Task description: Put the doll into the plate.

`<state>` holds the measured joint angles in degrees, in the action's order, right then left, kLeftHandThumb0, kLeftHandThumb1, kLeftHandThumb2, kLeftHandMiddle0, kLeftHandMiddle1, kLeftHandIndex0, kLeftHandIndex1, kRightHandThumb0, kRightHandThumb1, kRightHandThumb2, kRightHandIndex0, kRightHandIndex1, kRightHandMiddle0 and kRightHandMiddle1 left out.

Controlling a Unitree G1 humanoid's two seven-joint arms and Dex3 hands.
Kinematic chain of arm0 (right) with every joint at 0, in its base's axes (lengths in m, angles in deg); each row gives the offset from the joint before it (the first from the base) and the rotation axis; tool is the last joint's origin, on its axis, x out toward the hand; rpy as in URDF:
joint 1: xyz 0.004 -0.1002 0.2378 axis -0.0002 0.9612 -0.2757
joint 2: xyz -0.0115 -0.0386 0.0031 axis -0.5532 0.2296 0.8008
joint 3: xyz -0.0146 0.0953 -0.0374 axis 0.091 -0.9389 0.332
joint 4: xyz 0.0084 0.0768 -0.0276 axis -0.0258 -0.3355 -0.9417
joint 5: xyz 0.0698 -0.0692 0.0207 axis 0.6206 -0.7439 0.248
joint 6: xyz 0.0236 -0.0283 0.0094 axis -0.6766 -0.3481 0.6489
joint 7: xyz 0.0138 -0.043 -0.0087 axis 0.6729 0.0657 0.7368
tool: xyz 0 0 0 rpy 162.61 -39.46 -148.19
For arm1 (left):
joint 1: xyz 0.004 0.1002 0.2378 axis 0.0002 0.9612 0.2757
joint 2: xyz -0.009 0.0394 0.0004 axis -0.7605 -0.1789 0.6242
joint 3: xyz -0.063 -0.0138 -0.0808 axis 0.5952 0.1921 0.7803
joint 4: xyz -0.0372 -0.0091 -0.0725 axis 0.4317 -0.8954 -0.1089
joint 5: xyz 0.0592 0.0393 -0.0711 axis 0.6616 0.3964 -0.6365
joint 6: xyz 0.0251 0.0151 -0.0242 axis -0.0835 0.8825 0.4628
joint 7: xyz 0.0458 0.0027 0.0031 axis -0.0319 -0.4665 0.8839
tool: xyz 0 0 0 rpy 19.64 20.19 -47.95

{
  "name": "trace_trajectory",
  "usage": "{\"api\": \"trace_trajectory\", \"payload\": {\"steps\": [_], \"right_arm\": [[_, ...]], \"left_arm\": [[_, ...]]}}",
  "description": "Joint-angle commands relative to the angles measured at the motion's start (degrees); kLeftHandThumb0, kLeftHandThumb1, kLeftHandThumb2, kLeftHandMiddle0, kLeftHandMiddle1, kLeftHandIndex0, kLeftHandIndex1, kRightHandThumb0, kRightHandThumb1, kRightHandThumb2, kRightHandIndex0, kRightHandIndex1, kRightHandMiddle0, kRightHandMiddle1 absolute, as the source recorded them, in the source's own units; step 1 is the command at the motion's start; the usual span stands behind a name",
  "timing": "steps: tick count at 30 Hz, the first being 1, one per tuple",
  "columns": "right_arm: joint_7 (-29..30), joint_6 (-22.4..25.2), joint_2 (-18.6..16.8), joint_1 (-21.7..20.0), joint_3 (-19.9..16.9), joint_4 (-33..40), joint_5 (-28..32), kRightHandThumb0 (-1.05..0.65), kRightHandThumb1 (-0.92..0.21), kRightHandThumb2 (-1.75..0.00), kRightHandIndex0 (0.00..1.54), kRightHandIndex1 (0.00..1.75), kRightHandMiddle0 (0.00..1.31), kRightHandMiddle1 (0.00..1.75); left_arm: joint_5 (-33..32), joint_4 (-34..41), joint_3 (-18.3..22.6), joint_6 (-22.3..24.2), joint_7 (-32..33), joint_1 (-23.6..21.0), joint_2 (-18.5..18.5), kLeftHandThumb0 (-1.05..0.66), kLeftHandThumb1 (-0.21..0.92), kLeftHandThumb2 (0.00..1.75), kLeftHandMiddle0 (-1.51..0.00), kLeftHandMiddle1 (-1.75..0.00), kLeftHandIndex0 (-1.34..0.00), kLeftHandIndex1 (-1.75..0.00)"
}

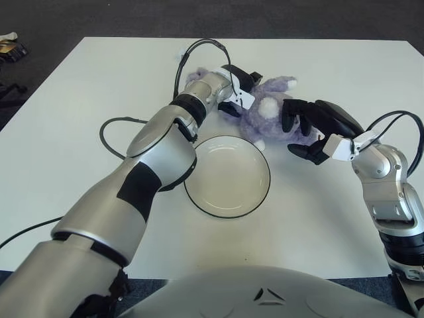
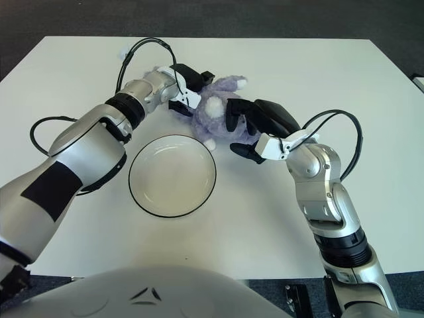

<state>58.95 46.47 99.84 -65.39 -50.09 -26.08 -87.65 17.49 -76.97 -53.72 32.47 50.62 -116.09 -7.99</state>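
A purple plush doll (image 1: 266,108) with a white muzzle lies just beyond the far right rim of the plate (image 1: 227,177), a white dish with a thin black edge and nothing in it. My left hand (image 1: 236,89) reaches across the table and its fingers are closed on the doll's left side. My right hand (image 1: 300,130) comes in from the right, its black fingers curled over the doll's right end and the thumb below it. The doll's body between the two hands stays visible; its far left part is hidden behind the left hand.
The white table (image 1: 79,119) carries a black cable (image 1: 109,129) looping left of the plate. Another cable arcs over the left wrist (image 1: 202,43). Dark floor surrounds the table, with small items (image 1: 10,46) at the far left.
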Motion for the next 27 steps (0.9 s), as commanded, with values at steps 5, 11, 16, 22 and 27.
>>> {"api": "trace_trajectory", "payload": {"steps": [5,11,16,22,27], "right_arm": [[0.23,-2.70,1.51,0.55,-1.25,-1.29,0.20,-0.01,-0.19,-1.40,0.72,1.75,0.58,1.53],[0.15,-2.45,1.36,0.94,-2.06,-1.36,0.70,-0.01,-0.21,-1.38,0.70,1.75,0.56,1.55],[0.26,-2.43,1.40,1.17,-2.69,-1.45,0.99,-0.01,-0.22,-1.38,0.69,1.75,0.54,1.57],[1.01,-4.24,2.09,1.25,-3.48,-2.54,0.67,-0.01,-0.22,-1.39,0.69,1.75,0.53,1.59],[2.28,-6.43,2.62,1.33,-4.16,-3.80,-0.26,-0.01,-0.21,-1.39,0.70,1.75,0.56,1.56]], "left_arm": [[-2.97,0.01,3.76,-0.51,3.73,2.75,-0.98,0.54,0.15,1.48,-0.76,-1.70,-0.63,-1.75],[-3.56,0.01,5.04,-0.95,7.35,3.47,-1.47,0.55,0.13,1.53,-0.76,-1.74,-0.77,-1.75],[-4.90,0.17,7.05,-1.73,10.27,4.34,-2.09,0.55,0.14,1.53,-0.76,-1.75,-0.84,-1.75],[-7.64,1.36,10.28,-4.29,14.20,5.58,-3.80,0.55,0.13,1.54,-0.76,-1.75,-0.90,-1.75],[-9.73,1.63,12.74,-3.89,16.18,6.16,-3.25,0.55,0.13,1.54,-0.76,-1.75,-0.92,-1.75]]}}
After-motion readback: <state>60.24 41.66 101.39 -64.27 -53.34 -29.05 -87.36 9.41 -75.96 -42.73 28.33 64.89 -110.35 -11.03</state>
